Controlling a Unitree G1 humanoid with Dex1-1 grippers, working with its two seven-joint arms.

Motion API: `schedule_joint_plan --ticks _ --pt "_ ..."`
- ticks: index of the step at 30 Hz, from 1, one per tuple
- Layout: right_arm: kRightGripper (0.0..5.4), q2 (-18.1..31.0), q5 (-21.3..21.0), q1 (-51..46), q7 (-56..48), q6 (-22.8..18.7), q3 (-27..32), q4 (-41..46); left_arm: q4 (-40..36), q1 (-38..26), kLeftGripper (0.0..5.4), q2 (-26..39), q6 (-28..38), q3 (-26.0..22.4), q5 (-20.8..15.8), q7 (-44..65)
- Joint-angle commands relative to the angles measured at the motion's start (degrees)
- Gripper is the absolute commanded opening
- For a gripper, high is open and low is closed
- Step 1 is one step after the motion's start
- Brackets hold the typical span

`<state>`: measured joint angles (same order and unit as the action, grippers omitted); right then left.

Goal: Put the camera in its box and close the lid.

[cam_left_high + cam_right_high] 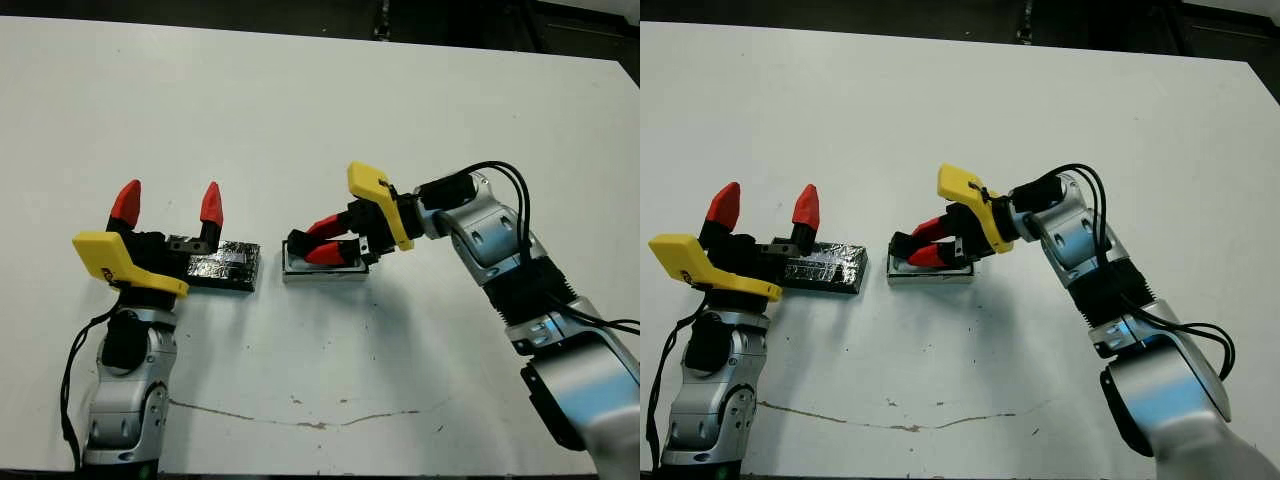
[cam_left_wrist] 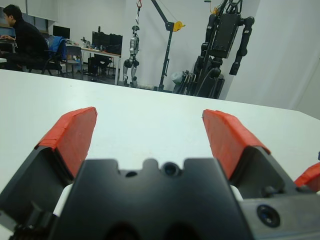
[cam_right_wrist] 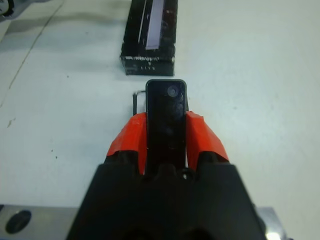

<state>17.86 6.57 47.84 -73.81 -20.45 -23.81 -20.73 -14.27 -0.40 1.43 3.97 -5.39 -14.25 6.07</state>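
Observation:
My right gripper [image 1: 315, 241] is shut on the camera [image 3: 166, 117], a slim black bar that sticks out past the red fingertips. It hangs just over the box [image 1: 322, 271], a small oblong tray at the table's middle; whether the bar touches the tray I cannot tell. The lid [image 1: 226, 266], a black crinkly slab with a pale stripe, lies flat just left of the box and shows beyond the camera as the lid [image 3: 150, 35]. My left gripper [image 1: 168, 204] stands open by the lid's left end, fingertips up, nothing between them.
A thin dark crack line [image 1: 300, 418] runs across the white table near its front edge. Beyond the table, a person [image 2: 22, 37] sits at a desk and idle robots on stands [image 2: 225, 35] fill the room.

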Motion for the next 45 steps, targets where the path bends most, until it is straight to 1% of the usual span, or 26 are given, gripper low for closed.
schedule_joint_plan --ticks 1,7,9,12,14,17,18,19,20,23,24,28,33,38,42,43,45 --pt "1.66 2.6 -1.7 -1.3 0.3 -0.4 -0.2 0.9 0.3 0.6 5.4 -0.1 0.0 -0.1 -0.1 0.3" --pt "1.66 4.5 -1.7 -1.7 0.1 -3.9 0.0 2.8 0.1 0.7 5.4 -0.1 -0.1 0.0 0.4 -0.1" --pt "1.66 5.2 -1.7 -1.9 -0.2 -3.6 0.3 3.3 0.2 0.8 5.4 0.0 0.1 0.0 0.5 0.0" --pt "1.66 5.9 -1.4 -2.2 -0.6 -1.4 0.8 2.8 0.0 0.9 5.4 -0.1 0.0 0.0 0.4 0.0" --pt "1.66 6.2 -1.5 -2.1 -0.8 -1.4 0.8 2.7 0.0 1.0 5.4 -0.2 -0.2 0.0 0.3 -0.1" --pt "1.66 6.5 -1.4 -1.9 -0.6 -3.3 1.1 2.9 0.1 1.0 5.4 -0.1 0.2 0.1 0.9 -0.3" --pt "1.66 6.6 -1.3 -1.8 -0.4 -4.8 1.1 3.1 0.2 1.0 5.4 -0.2 0.3 0.1 0.9 -0.3" --pt "1.95 6.7 -1.5 -1.4 -0.4 -5.9 0.9 3.3 0.2 1.0 5.4 -0.2 0.4 0.1 1.0 -0.2" --pt "2.06 6.7 -1.5 -1.1 -1.0 -5.4 0.8 3.0 0.2 1.0 5.4 -0.2 0.4 0.1 0.7 -0.1" --pt "2.49 6.9 -1.6 -0.5 -2.5 -1.7 0.8 2.4 0.2 1.1 5.4 -0.2 0.3 0.0 0.5 0.1" --pt "2.63 7.0 -1.5 -0.4 -2.8 -1.0 0.8 2.3 0.3 1.1 5.4 -0.2 0.5 0.0 0.5 0.1" --pt "3.17 6.5 0.1 0.3 -5.0 -0.6 1.5 0.5 0.3 1.1 5.4 -0.3 0.3 -0.1 0.2 0.1" --pt "3.92 6.4 0.7 0.3 -5.7 -0.9 2.0 0.5 0.5 1.1 5.4 -0.1 0.7 0.0 0.4 0.3" --pt "4.65 6.6 0.7 0.2 -6.6 1.4 2.2 0.2 0.2 1.2 5.4 -0.2 0.3 0.1 0.2 0.2" --pt "5.2 7.3 0.9 0.1 -6.6 1.9 3.3 1.3 0.2 1.2 5.4 -0.1 0.4 0.2 0.7 -0.1" --pt "5.35 7.8 1.1 0.1 -6.4 1.4 3.9 2.1 0.3 1.2 5.4 -0.1 0.6 0.2 1.0 -0.1" --pt "5.39 8.6 1.9 -0.2 -6.1 0.1 5.3 3.8 0.4 1.2 5.4 -0.1 0.7 0.1 1.0 0.0"
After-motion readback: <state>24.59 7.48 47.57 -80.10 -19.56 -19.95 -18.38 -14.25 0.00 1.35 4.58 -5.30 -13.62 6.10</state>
